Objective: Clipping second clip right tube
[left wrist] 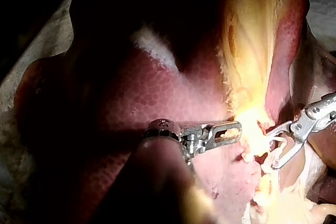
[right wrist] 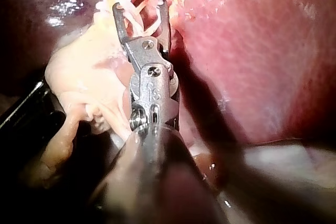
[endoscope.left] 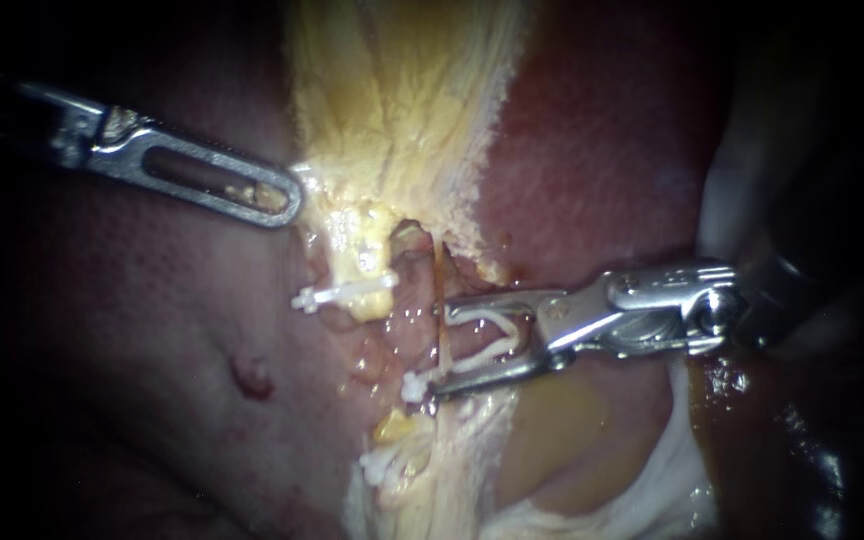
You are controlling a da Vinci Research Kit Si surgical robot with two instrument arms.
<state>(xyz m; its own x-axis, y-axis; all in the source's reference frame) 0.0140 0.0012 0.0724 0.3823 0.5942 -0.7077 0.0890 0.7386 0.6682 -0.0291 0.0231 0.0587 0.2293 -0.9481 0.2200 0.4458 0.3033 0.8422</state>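
A pale pink tube (endoscope.left: 414,262) runs down between yellow tissue (endoscope.left: 402,100) and the liver (endoscope.left: 602,150). The right tool (endoscope.left: 437,350) reaches in level, jaws wide but gripping an open white clip (endoscope.left: 497,322) astride the tube. The left tool (endoscope.left: 287,200) lies at the yellow tissue; whether it grips cannot be told.

Surround: dark, unlit. Light: one bright pool on yellow tissue (left wrist: 252,51). Pale cloth (left wrist: 8,129) beyond liver (left wrist: 131,98) edge, well apart from left instrument (left wrist: 237,127).
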